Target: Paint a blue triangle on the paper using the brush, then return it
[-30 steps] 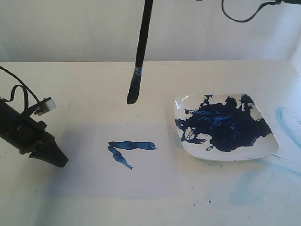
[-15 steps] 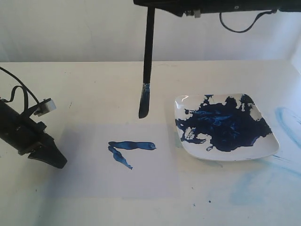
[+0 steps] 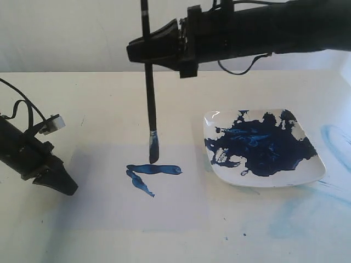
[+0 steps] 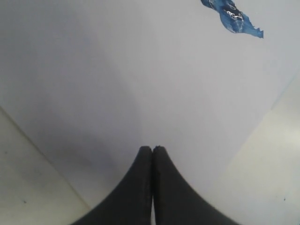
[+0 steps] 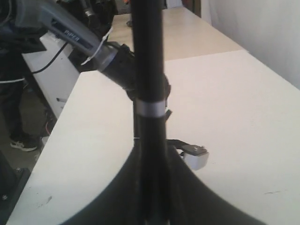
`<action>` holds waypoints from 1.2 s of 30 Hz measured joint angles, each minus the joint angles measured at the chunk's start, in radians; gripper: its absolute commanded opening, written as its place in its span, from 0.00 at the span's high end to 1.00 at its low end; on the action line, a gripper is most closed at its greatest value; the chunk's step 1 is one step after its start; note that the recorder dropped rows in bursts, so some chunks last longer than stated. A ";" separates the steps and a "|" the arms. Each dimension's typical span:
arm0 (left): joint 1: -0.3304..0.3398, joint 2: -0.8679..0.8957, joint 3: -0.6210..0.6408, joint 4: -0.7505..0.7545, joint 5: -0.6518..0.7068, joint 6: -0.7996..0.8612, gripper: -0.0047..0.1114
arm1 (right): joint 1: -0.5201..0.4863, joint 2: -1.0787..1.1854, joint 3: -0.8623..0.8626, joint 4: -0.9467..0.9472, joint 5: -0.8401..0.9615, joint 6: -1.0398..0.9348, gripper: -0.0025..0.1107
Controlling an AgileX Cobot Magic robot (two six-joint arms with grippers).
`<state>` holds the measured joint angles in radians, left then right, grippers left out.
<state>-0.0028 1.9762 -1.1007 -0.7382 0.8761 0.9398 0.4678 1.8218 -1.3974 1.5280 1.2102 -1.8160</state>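
The brush (image 3: 149, 93) hangs upright, its black handle clamped in my right gripper (image 3: 143, 50), which is shut on it. Its blue-stained tip (image 3: 154, 153) is right over the paper (image 3: 109, 211), by the upper blue stroke; whether it touches I cannot tell. Two thick blue strokes (image 3: 152, 170) meet at their left end, and no closed triangle shows. In the right wrist view the handle (image 5: 149, 70) runs up between the jaws of the right gripper (image 5: 152, 157). My left gripper (image 3: 61, 185) is shut and empty at the paper's left edge. The left wrist view shows that gripper (image 4: 152, 150) over the paper (image 4: 140, 70), with a blue stroke (image 4: 233, 16) far off.
A white square plate (image 3: 307, 176) smeared with dark-blue paint (image 3: 263, 145) stands right of the paper. Pale-blue smears (image 3: 334, 139) mark the cream tabletop at the right. My right arm (image 3: 263, 27) spans the upper scene above the plate.
My right arm has swung down into view and moved left. The brush tip has dropped from mid-air near the paper's back edge to just over the upper stroke. The left arm is unmoved.
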 measured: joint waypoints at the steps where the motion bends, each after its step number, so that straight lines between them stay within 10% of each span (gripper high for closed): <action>1: 0.000 0.000 0.000 0.000 0.000 0.000 0.96 | 0.013 0.005 0.000 -0.007 0.000 -0.011 0.98; 36: 0.000 0.000 0.000 0.000 -0.002 0.002 0.96 | 0.130 0.131 0.000 -0.100 0.000 -0.104 0.98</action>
<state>-0.0028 1.9762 -1.1007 -0.7382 0.8744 0.9422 0.5975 1.9533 -1.3974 1.4281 1.2102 -1.9201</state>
